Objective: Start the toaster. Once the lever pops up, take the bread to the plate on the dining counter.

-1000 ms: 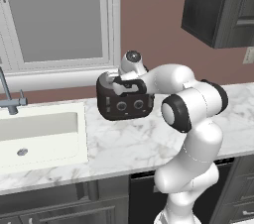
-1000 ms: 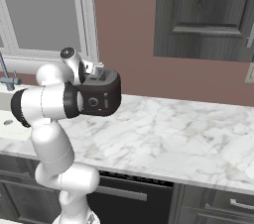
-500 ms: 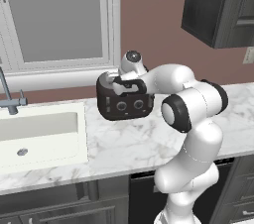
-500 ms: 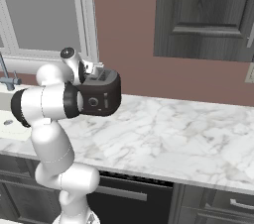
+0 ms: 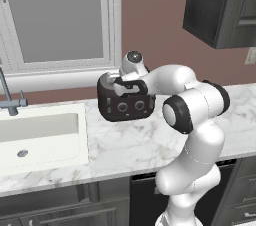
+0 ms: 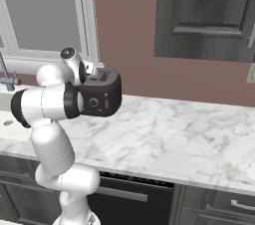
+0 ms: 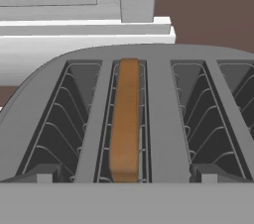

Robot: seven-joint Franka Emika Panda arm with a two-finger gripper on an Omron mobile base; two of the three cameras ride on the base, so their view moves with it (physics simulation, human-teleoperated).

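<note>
From my seat, going left to right, I see a tap (image 5: 11,101) and white sink (image 5: 40,137) under the window (image 5: 55,17), then the marble bench (image 5: 125,145) along a reddish-brown wall, with dark cabinets (image 6: 206,15) above. The black toaster (image 5: 125,105) stands on the bench by the sink. The bread (image 7: 125,119) sits in its second slot, and my fingers (image 7: 126,174) hang spread wide just above it, grasping nothing.

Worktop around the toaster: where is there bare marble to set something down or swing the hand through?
The widest bare marble runs right of the toaster to the counter's far end. A narrower strip lies between the sink and the toaster's front. It is crowded at the toaster itself, where the arm hangs over the slots and bread.
</note>
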